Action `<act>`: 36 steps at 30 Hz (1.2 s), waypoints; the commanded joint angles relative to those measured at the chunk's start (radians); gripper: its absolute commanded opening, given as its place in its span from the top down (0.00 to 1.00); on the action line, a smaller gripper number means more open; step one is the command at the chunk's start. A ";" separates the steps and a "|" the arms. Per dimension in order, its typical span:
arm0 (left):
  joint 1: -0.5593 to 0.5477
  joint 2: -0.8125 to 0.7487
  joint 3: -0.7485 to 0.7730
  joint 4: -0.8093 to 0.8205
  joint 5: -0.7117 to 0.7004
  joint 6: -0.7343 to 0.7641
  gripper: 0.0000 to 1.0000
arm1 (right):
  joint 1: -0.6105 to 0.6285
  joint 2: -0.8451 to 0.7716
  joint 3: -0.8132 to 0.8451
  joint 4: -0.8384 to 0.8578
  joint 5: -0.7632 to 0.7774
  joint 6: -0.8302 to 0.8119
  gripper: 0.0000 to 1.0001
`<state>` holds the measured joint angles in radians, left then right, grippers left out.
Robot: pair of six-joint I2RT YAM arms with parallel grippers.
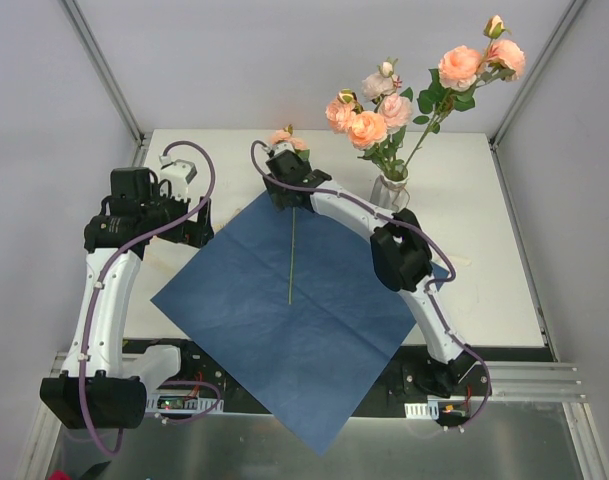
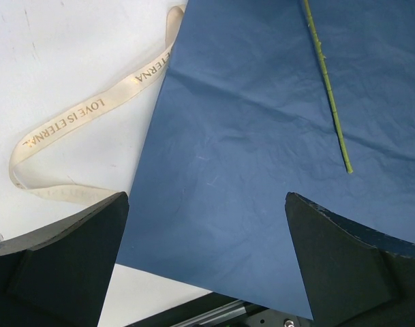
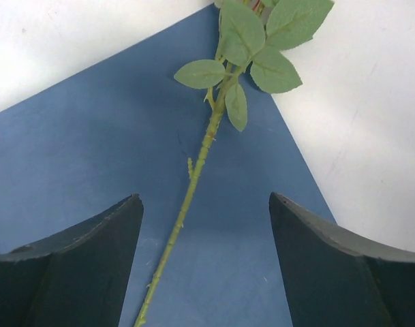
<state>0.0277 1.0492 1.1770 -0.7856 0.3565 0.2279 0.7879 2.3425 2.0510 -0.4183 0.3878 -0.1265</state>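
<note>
Right claw: your right claw hangs over the upper stem of the rose. Its jaws are wide, one on each side of the stem, and they grip nothing. You cannot tell from these views whether the fingers touch the paper.

Rose: it lies flat on the paper, with the bloom at 12 o'clock and the cut end at 6 o'clock in your top view. The bloom sits just past the paper's far corner, on the table. In the right wrist view the leaves cluster at 12 o'clock, on that corner.

Left claw: your left claw is above the left edge of the paper, with jaws wide and nothing between them. In its wrist view the lower stem runs at 1 o'clock, well apart from the fingers.

Paper: a dark blue sheet turned like a diamond, and its near corner hangs over the table's near edge.

Ribbon: a cream ribbon with gold lettering lies on the table at 10 o'clock in the left wrist view. One end touches or slips under the paper's edge.

Vase: the vase, full of pink roses, stands at 3 o'clock from the right claw, off the paper.
</note>
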 commanded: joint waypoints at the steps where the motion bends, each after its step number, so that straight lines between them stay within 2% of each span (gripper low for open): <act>1: 0.005 -0.002 -0.002 0.002 -0.005 0.014 0.01 | 0.005 0.049 0.109 -0.109 -0.058 0.067 0.23; 7: 0.005 0.008 -0.002 0.003 -0.007 0.025 0.01 | -0.003 0.084 0.116 -0.157 -0.087 0.110 0.28; 16: 0.005 0.012 -0.014 0.005 0.004 0.036 0.01 | -0.001 0.133 0.143 -0.254 -0.125 0.180 0.39; 25: 0.005 0.002 -0.036 0.008 0.001 0.045 0.01 | 0.001 0.120 0.100 -0.238 -0.084 0.195 0.74; 30: 0.006 -0.002 -0.040 0.008 -0.007 0.050 0.01 | 0.001 0.075 0.081 -0.211 -0.050 0.202 0.98; 36: 0.006 -0.020 -0.039 0.009 -0.021 0.053 0.01 | 0.004 -0.093 0.035 -0.108 -0.032 0.182 0.99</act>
<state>0.0277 1.0595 1.1374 -0.7834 0.3550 0.2592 0.7860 2.4340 2.0968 -0.5900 0.3138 0.0669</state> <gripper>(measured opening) 0.992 0.028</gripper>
